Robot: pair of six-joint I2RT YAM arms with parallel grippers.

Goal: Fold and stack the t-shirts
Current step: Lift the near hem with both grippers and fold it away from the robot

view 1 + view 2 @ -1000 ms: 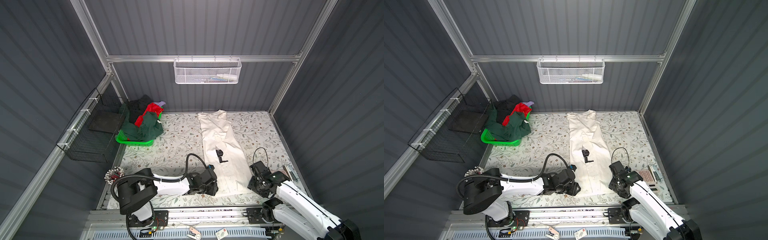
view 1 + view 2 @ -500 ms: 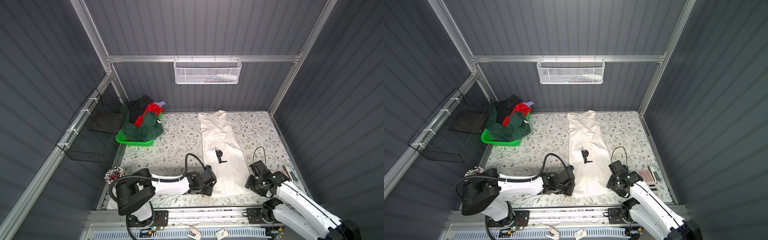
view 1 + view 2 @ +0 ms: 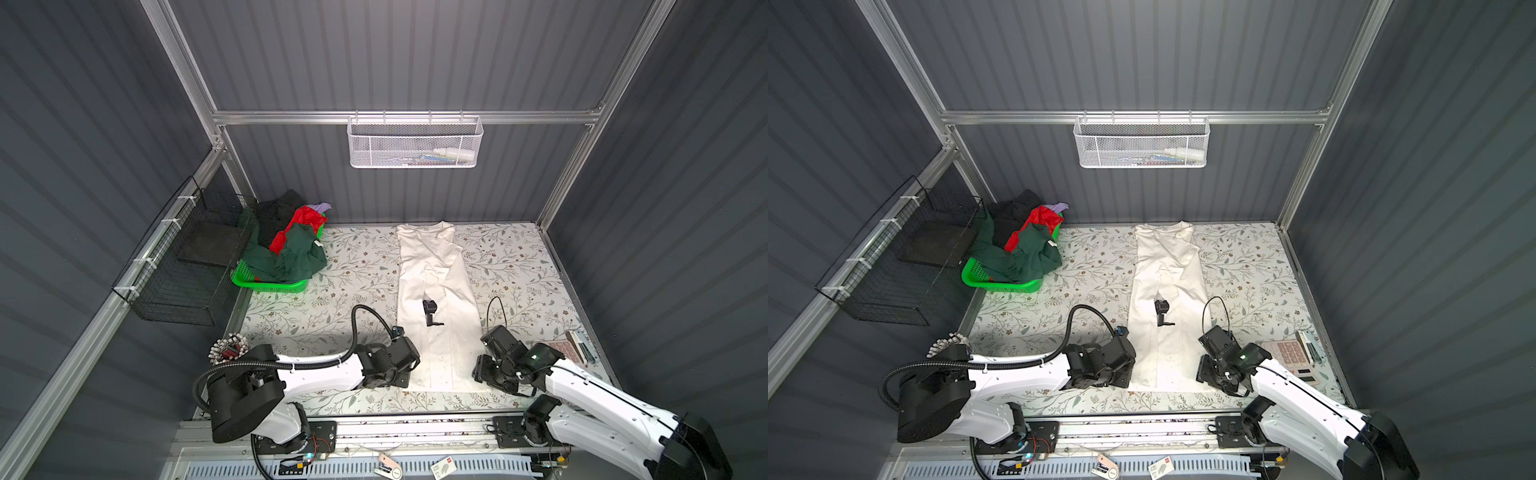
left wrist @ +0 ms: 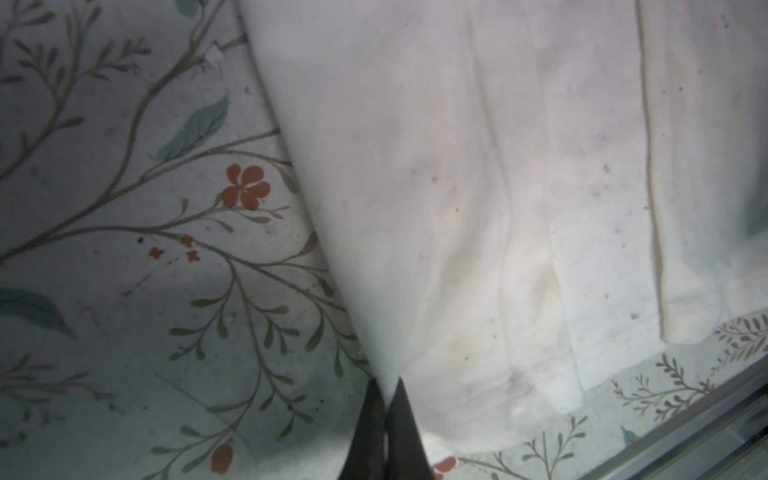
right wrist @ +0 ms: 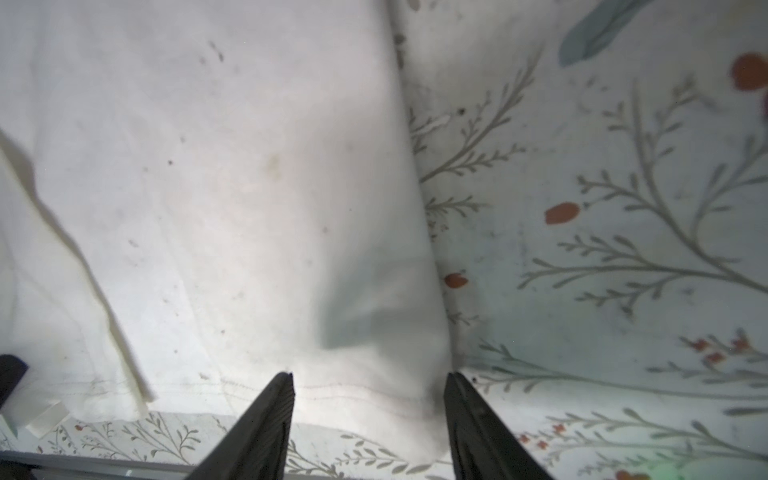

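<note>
Though the green basket (image 3: 266, 286) brims with t-shirts (image 3: 297, 257), a cream t-shirt (image 3: 436, 270) lies outside.

Jaws tight on cream t-shirt (image 4: 457, 208)

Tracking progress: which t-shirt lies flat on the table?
The cream-white t-shirt, spread in a long strip; the dark green t-shirt, red t-shirt and black t-shirt are heaped at the green basket.

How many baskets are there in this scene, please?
3: a white mesh basket hanging on the back rail, a black wire basket on the left wall, and a green plastic basket on the table.
</note>
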